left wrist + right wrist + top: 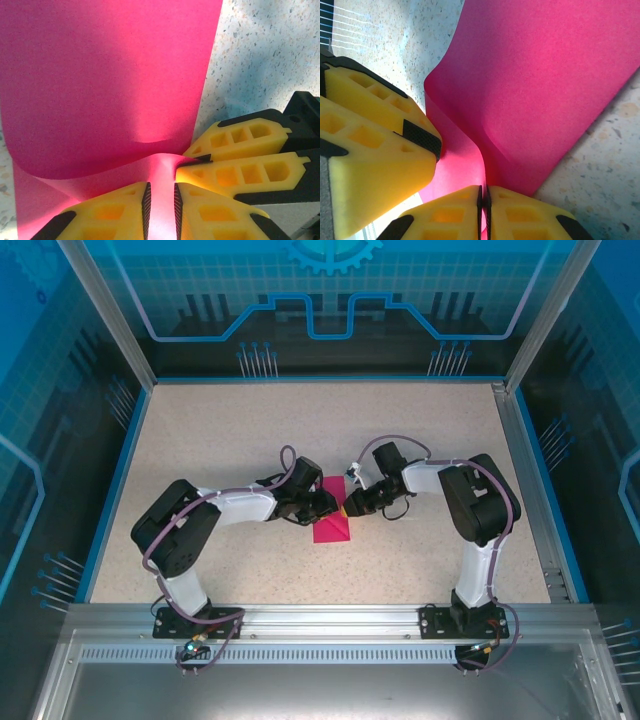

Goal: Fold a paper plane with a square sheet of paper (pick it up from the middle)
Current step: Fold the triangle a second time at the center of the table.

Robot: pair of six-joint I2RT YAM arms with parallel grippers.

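The magenta sheet of paper (332, 530) lies on the speckled table between the two arms, with a curled layer raised over a flat one (100, 75). My right gripper (484, 205) is shut on a ridge of the paper (545, 75) that rises from the middle. My left gripper (160, 200) stands right against it, its jaws a narrow gap apart with lit pink paper showing in the gap. The right gripper's fingers (235, 150) pinch the ridge just beyond my left fingertips. From above, the left gripper (330, 504) and the right gripper (346, 508) meet tip to tip over the sheet.
The speckled tabletop (250, 440) spreads wide on all sides of the paper. A blue rim and metal frame posts (520, 440) bound it, with the aluminium rail (320, 615) at the near edge where both arm bases are bolted.
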